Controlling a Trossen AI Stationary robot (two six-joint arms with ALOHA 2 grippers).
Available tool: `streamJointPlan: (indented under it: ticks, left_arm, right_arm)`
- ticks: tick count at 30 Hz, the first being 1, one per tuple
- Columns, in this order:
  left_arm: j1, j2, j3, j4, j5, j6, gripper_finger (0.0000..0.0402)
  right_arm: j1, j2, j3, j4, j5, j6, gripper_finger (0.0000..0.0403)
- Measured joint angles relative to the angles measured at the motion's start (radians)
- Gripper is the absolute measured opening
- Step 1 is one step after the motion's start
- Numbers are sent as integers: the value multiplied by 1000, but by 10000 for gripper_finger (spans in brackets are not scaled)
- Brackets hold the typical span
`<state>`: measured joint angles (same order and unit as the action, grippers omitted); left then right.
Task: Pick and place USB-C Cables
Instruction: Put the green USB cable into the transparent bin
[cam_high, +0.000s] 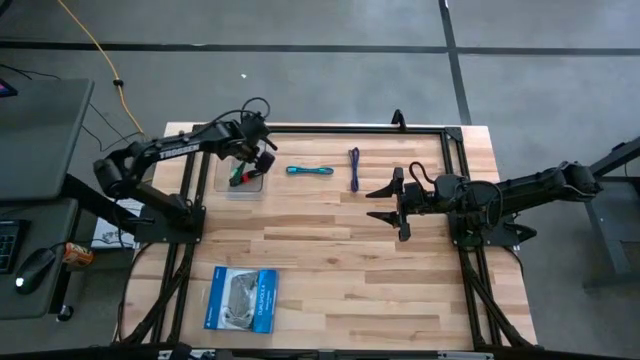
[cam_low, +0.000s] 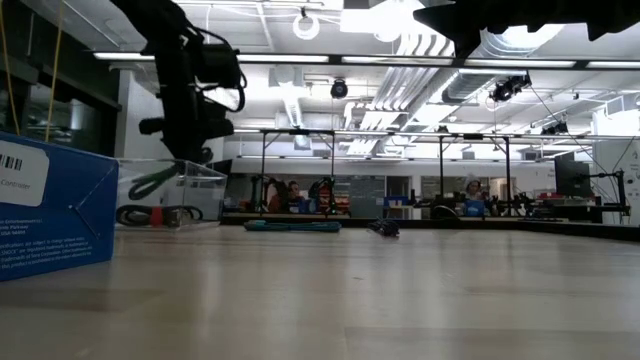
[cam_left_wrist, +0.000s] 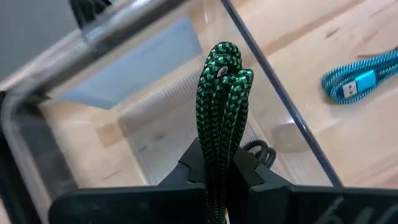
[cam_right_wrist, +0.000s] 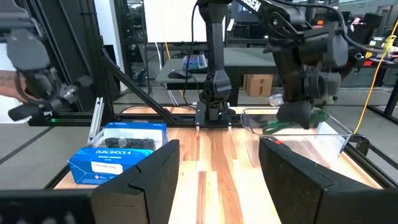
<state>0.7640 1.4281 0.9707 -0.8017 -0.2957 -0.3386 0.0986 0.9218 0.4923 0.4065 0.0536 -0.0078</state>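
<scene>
Holding the green cable (cam_left_wrist: 221, 118) over the clear bin (cam_high: 243, 185).

We pinch the green cable tight in our left gripper (cam_high: 250, 165), with its fingers (cam_left_wrist: 249, 171) closed on the folded bundle so it cannot slip. It hangs just above the clear bin at the back left of the worktop (cam_high: 340, 260), so we think dropping it in comes next. The teal cable (cam_high: 309, 171) and the purple cable (cam_high: 354, 168) lie on the wood between the two arms, waiting. Our right gripper (cam_high: 392, 203) rests near the purple one with its fingers (cam_right_wrist: 298, 180) spread wide, holding nothing. The blue packet (cam_high: 240, 298) sits at the front, out of the way.
</scene>
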Motion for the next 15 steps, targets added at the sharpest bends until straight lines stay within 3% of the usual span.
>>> streamJointPlan:
  ticks: [5,15]
  left_arm:
    - [41,56,0,1,73,-9,0]
    - [85,171,0,1,119,-10,0]
  right_arm:
    - [0,0,0,0,0,0,211]
    - [0,0,0,0,0,0,211]
